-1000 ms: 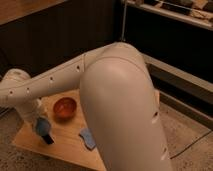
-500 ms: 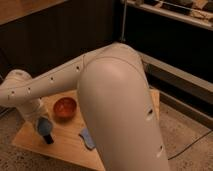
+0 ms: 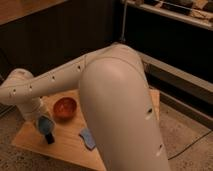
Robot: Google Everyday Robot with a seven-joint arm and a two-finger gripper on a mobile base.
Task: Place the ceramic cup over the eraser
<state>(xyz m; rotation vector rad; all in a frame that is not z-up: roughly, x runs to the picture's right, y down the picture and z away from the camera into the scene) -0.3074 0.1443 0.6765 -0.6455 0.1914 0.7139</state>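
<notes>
No brand, label or writing legible anywhere in view.

Gripper low at the left of the wooden table, at the end of the white arm reaching in from the right and bending down past a rounded wrist joint. Whether open or closed: cannot tell, wrist and cup hiding that part. Ceramic cup, light blue, right at the gripper's end; whether held by it, cannot tell. Eraser, a small dark block, directly beneath the cup, standing on the table; touching the cup or slightly apart, impossible to say.

Red bowl on the table just right of and behind the cup, upright, near but apart from it. Flat blue sponge lying farther right toward the front edge, partly covered by the arm's large white shell. That shell filling the middle and lower right of the view, with small dark holes along its side. Speckled floor around the table; dark shelving behind at upper right.
</notes>
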